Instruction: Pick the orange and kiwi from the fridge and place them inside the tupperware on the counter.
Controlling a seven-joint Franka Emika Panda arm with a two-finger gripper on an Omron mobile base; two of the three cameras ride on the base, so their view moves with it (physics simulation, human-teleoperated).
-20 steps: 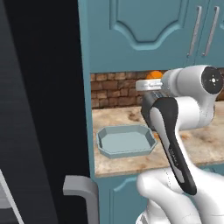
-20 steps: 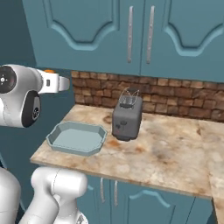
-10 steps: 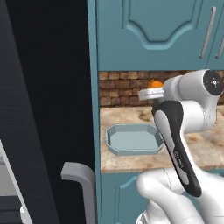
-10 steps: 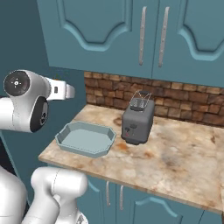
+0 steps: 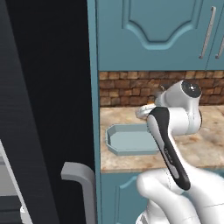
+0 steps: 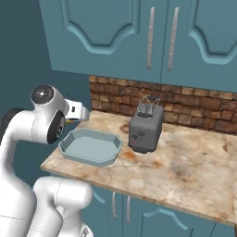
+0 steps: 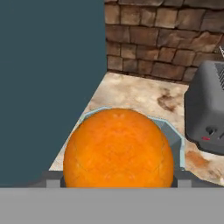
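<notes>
The orange [image 7: 117, 148] sits between my gripper's [image 7: 117, 182] two fingertips [image 7: 51, 182], so the gripper is shut on it. The hand hovers over the near left end of the tupperware [image 6: 90, 147], whose pale blue-grey rim [image 7: 173, 136] peeks out behind the fruit. The tupperware [image 5: 131, 139] lies on the counter [image 6: 185, 171], and what shows of its inside is bare. The fridge [image 5: 48, 87] stands dark at the left, with its grey handle [image 5: 81, 179] low down. The kiwi is out of view.
A dark grey toaster [image 6: 146, 129] stands on the counter just right of the tupperware, close to the hand [image 7: 205, 118]. A brick wall [image 6: 185, 104] backs the counter under teal upper cabinets [image 6: 139, 37]. A teal cabinet side [image 7: 52, 87] rises left of the tupperware.
The whole picture has shifted, so the base has moved and the counter looks further right. The hand with the orange has come lower, close over the tupperware's left end.
</notes>
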